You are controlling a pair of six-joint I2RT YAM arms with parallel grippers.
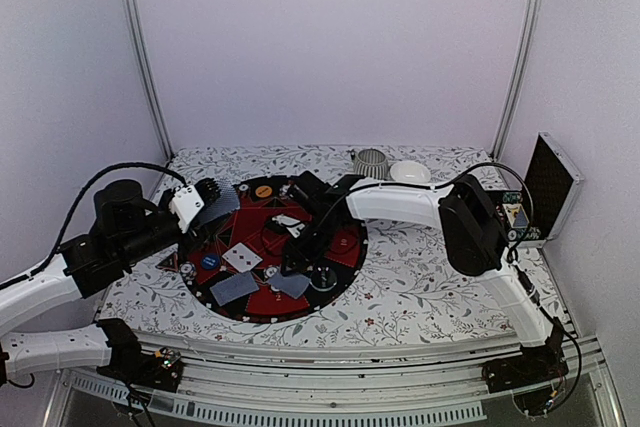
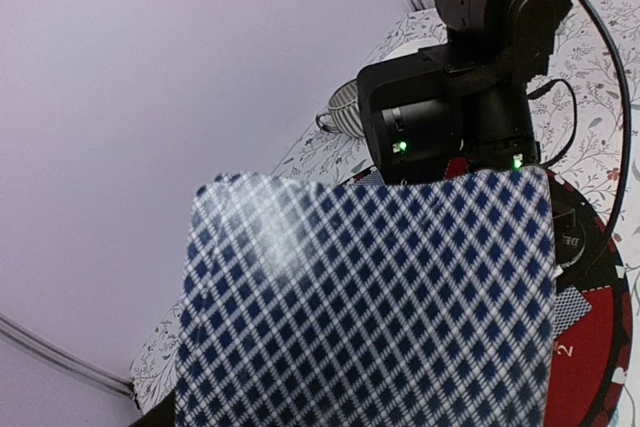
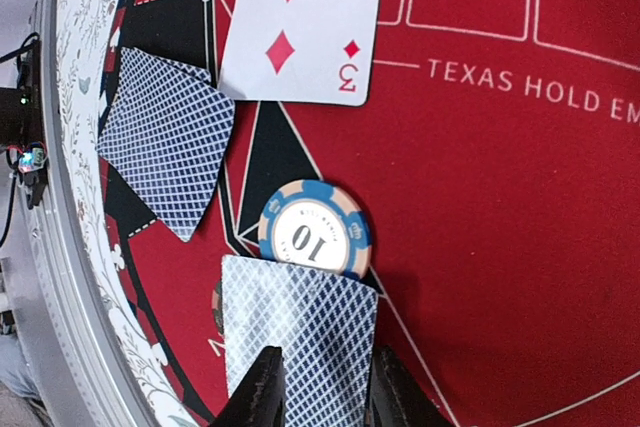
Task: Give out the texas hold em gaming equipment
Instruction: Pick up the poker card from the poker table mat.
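My left gripper (image 1: 208, 197) hangs at the mat's left edge, shut on a stack of playing cards (image 1: 222, 205). Their blue chequered backs (image 2: 370, 297) fill the left wrist view and hide the fingers. My right gripper (image 3: 328, 397) is low over the round red-and-black mat (image 1: 345, 247), jaws apart. A face-down card (image 3: 300, 332) lies flat under its fingertips and overlaps a blue "10" chip (image 3: 315, 230). Beyond it lie a three of diamonds (image 3: 300, 22) and another face-down card (image 3: 165, 137). An orange chip (image 1: 263, 190) and a blue chip (image 1: 209, 261) also sit on the mat.
A ribbed grey cup (image 1: 370, 162) and a white bowl (image 1: 410, 172) stand behind the mat. An open black case (image 1: 553, 187) leans at the right wall. The right arm (image 2: 460, 117) reaches over the mat to the right of the held cards.
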